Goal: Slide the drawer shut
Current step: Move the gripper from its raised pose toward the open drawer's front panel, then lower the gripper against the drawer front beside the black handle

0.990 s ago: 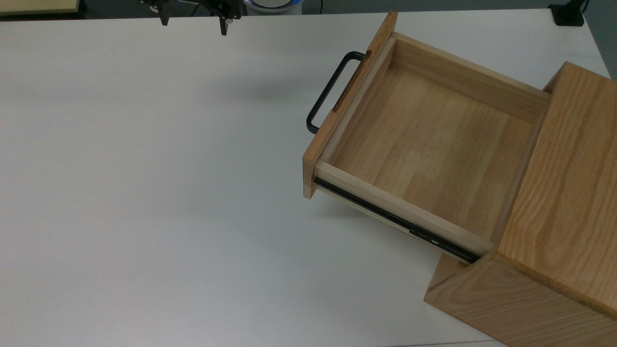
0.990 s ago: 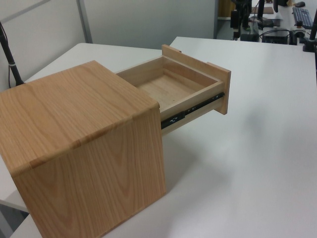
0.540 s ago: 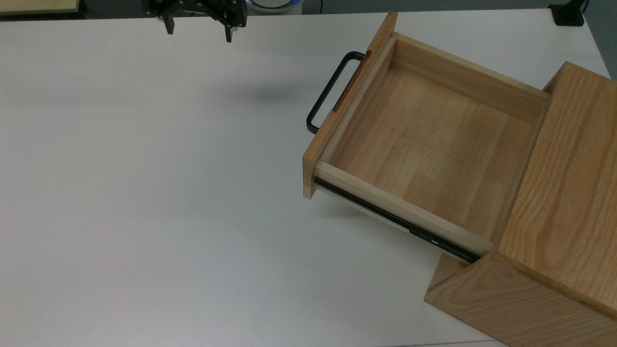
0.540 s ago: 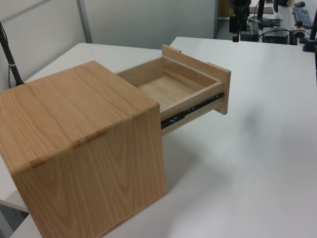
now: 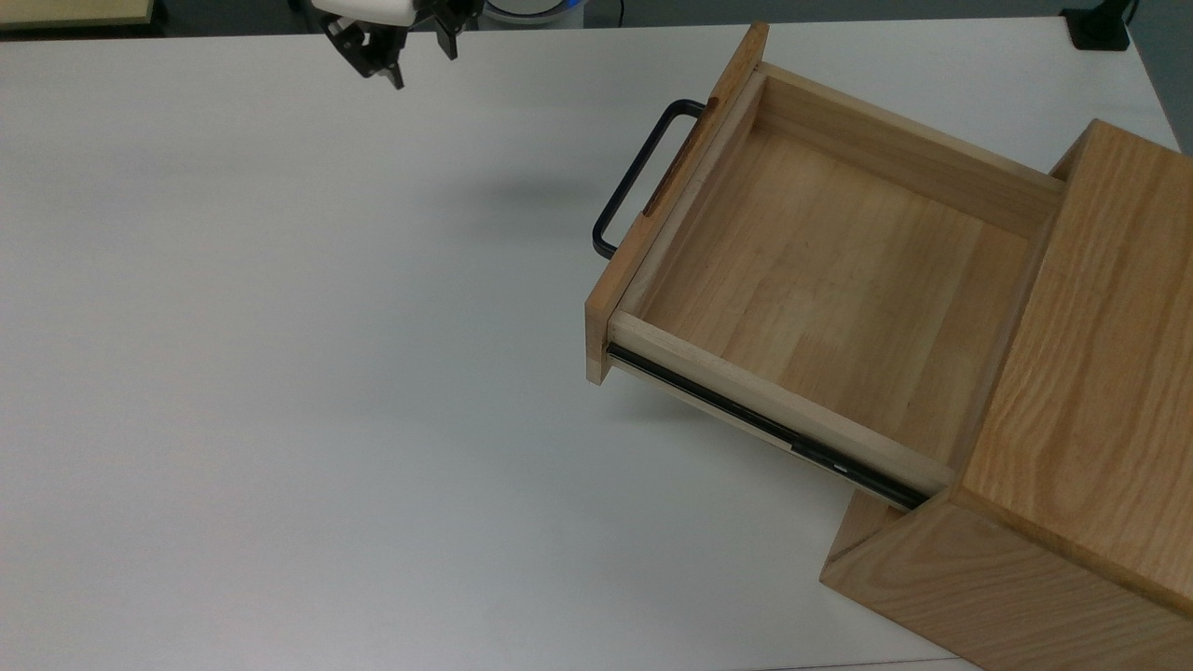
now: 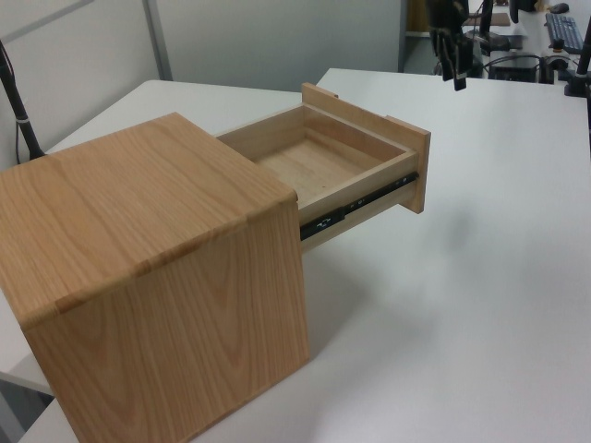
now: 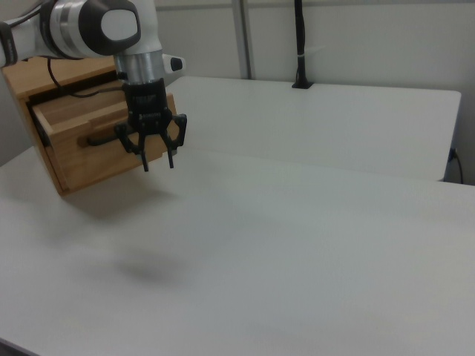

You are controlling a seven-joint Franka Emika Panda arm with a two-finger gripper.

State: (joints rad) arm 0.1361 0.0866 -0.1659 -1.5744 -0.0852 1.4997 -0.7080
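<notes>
The drawer is a light wooden box pulled far out of the oak-grain cabinet, and it holds nothing. Its black bar handle faces the top view's left, and a black rail runs along its side. My gripper hovers open above the white table at the top view's upper edge, well left of the handle and touching nothing. In the right view the gripper hangs fingers-down in front of the drawer front. In the left view the gripper is beyond the drawer.
The white table stretches wide to the top view's left of the drawer. A black clamp base sits at the far right corner. A black pole stands behind the cabinet.
The gripper has come further into the top view and turned about its wrist. In the left view it has dropped lower. The drawer stays equally far out.
</notes>
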